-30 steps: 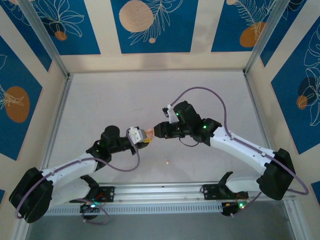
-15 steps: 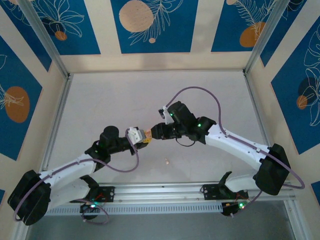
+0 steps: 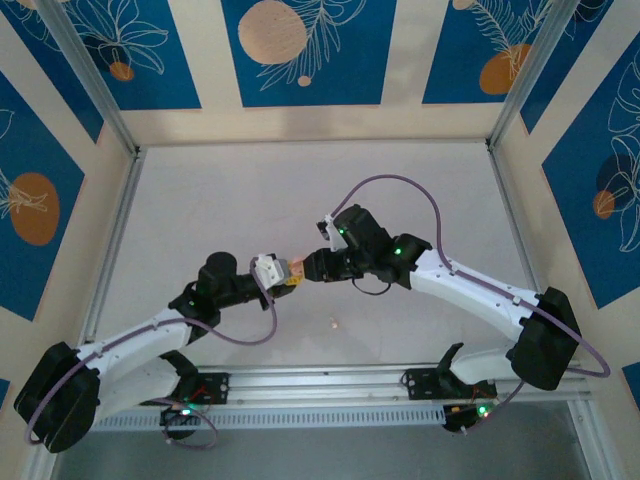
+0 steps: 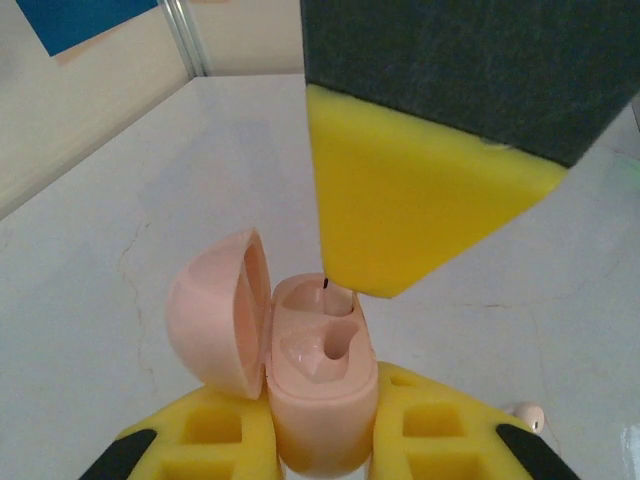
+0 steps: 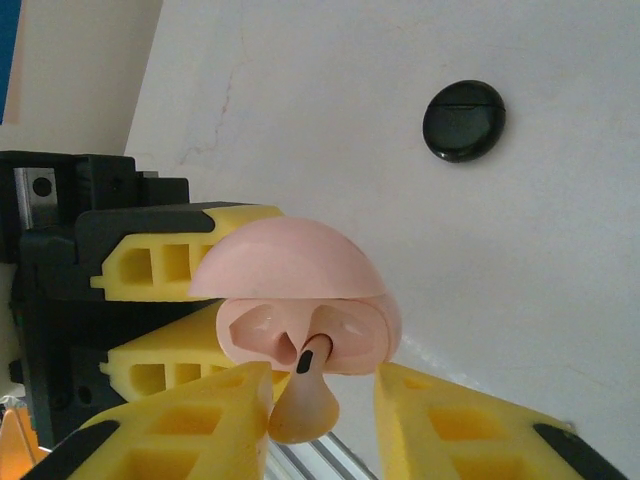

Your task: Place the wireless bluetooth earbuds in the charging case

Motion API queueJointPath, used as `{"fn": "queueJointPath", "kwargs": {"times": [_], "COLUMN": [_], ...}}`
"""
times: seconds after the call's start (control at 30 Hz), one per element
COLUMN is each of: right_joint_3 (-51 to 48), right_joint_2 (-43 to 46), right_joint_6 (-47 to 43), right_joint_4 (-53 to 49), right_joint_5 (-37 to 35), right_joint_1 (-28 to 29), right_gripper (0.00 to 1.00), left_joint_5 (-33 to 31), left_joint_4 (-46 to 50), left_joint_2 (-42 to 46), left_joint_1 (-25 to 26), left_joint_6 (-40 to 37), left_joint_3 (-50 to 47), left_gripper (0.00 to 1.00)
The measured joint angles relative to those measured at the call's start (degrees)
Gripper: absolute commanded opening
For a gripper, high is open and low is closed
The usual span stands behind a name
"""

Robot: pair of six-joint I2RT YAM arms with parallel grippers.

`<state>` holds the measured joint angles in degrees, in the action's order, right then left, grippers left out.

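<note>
Left gripper (image 4: 318,428) clamped on pale pink rounded plastic charging case (image 4: 312,360), lid open. Right gripper (image 5: 322,388) part open around small pale pink earbud (image 5: 298,405), dark tip at case socket.

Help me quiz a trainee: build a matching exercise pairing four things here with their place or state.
Things:
1 pink case
2 earbud at the pink case
3 black case
4 second earbud

States:
A closed, flat on the table
B between the right gripper's open fingers
C alone near the table's front edge
D lid open, clamped in the left gripper

Pairs: 1-D, 2-B, 3-A, 4-C
</note>
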<state>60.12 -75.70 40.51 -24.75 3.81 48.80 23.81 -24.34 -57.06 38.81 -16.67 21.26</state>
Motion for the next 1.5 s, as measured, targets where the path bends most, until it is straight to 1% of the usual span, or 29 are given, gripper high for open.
{"fn": "queueJointPath", "kwargs": {"times": [0.4, 0.47, 0.7, 1.03, 1.07, 1.2, 1.27, 1.4, 1.5], "right_joint_3": [0.0, 0.0, 0.0, -0.2, -0.4, -1.2, -1.3, -2.0, -2.2], "right_joint_2": [0.0, 0.0, 0.5, 3.2, 3.7, 6.0, 6.4, 6.4, 6.3], "right_joint_6": [-0.7, -1.4, -3.2, -4.6, -4.7, -5.2, -5.4, -5.6, -5.6], "right_joint_4": [0.0, 0.0, 0.1, 1.6, 1.8, 2.0, 2.0, 1.9, 1.9], "right_joint_5": [-0.7, -0.9, -2.1, -2.0, -1.9, -1.9, -1.9, -1.9, -1.8], "right_joint_1": [0.3, 0.3, 0.3, 0.3, 0.3, 0.3, 0.3, 0.3, 0.3], "right_gripper": [0.26, 0.28, 0.4, 0.41, 0.41, 0.3, 0.27, 0.23, 0.22], "left_joint_5": [-0.1, -0.1, -0.1, -0.1, -0.1, -0.1, 0.0, 0.1, 0.1], "left_joint_4": [0.9, 1.0, 1.3, 1.3, 1.3, 1.3, 1.3, 1.4, 1.4], "left_joint_2": [1.2, 1.2, 1.5, 1.5, 1.5, 1.5, 1.5, 1.5, 1.5], "left_joint_1": [0.0, 0.0, 0.0, 0.0, 0.0, 0.0, 0.0, 0.0, 0.0], "left_joint_6": [0.0, 0.0, 0.0, 0.0, 0.0, 0.0, 0.0, 0.0, 0.1], "left_joint_3": [0.0, 0.0, 0.0, 0.0, 0.0, 0.0, 0.0, 0.0, 0.0], "left_gripper": [0.18, 0.18, 0.18, 0.18, 0.18, 0.18, 0.18, 0.18, 0.18]}}
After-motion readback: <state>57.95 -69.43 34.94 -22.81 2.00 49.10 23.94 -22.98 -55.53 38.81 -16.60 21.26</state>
